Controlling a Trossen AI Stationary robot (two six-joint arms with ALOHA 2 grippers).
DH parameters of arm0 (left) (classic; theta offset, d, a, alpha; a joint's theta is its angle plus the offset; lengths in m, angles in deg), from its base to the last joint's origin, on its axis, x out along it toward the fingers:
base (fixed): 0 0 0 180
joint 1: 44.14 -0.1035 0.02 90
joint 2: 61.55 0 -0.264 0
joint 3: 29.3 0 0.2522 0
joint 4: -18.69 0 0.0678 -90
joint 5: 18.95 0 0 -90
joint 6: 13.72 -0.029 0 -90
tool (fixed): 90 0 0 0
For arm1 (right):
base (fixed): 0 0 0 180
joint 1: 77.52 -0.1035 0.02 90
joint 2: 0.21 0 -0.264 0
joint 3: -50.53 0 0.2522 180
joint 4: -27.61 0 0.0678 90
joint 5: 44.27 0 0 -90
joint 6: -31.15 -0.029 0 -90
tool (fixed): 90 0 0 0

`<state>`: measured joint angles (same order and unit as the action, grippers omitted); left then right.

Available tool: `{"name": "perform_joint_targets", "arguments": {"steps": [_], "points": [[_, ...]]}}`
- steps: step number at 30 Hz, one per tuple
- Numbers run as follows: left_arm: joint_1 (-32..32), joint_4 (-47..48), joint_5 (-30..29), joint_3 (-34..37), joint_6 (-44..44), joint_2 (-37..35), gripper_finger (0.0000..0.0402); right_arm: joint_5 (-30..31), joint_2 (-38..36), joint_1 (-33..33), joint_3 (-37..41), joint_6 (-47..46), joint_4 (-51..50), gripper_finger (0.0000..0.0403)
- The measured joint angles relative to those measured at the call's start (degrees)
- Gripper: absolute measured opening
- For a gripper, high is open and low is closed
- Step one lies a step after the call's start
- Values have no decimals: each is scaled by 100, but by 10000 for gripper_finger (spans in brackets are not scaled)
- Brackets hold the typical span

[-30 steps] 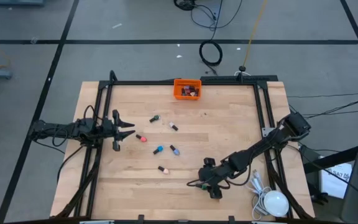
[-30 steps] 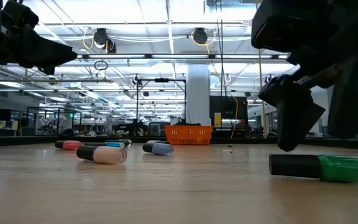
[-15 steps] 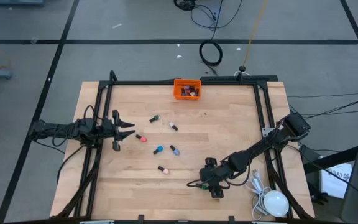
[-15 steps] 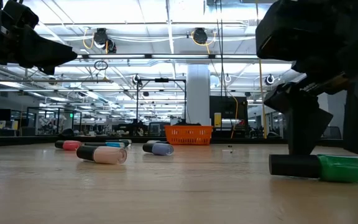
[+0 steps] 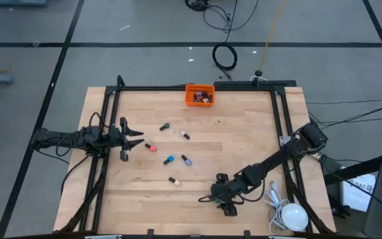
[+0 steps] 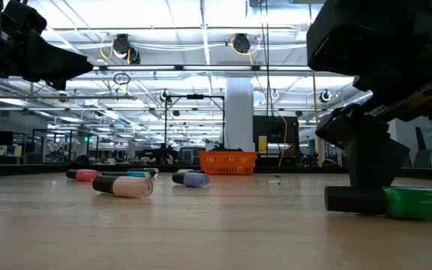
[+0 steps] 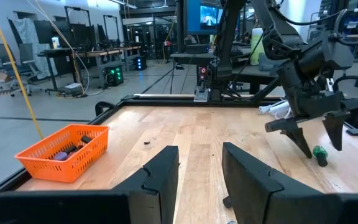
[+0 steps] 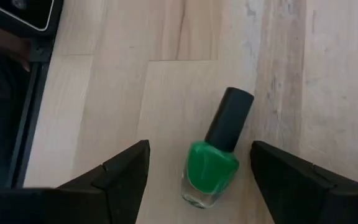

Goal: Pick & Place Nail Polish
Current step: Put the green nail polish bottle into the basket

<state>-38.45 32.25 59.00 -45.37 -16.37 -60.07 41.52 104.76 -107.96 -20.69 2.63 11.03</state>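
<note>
A green nail polish bottle (image 8: 213,168) with a black cap lies on its side on the wood near the table's near right; it also shows in the low view (image 6: 396,202). My right gripper (image 8: 200,144) slants down over it, open, one finger on each side with bare wood showing between. Several more nail polish bottles lie mid-table, among them a pink one (image 5: 151,147), a blue one (image 5: 169,159) and a peach one (image 5: 174,180). The orange bin (image 5: 199,94) stands at the far edge. My left gripper (image 5: 132,138) waits open at the left, holding nothing.
Black frame rails (image 5: 280,126) run along the table's left, right and far sides. A white round object (image 5: 292,217) with a cable lies at the near right corner, close in front of my right arm. Bare wood (image 5: 244,139) lies between the scattered bottles and the right rail.
My right gripper has sunk a little toward the table and the near edge, staying open. Its fingers now stand lower, on either side of the green bottle, which has not moved.
</note>
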Motion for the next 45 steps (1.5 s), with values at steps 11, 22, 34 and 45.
{"name": "perform_joint_targets", "arguments": {"steps": [11,22,34,45], "points": [[1,-1,-1,0,3,1,124,241,11,289,11,923,-145,232],[0,0,-2,-1,-5,2,124,907,-5,757,5,1927,-1025,219],[0,0,-2,0,-3,0,124,730,7,1098,13,2671,-1077,212],[0,0,-2,-1,1,0,124,558,9,1211,20,2931,-1076,152]]}}
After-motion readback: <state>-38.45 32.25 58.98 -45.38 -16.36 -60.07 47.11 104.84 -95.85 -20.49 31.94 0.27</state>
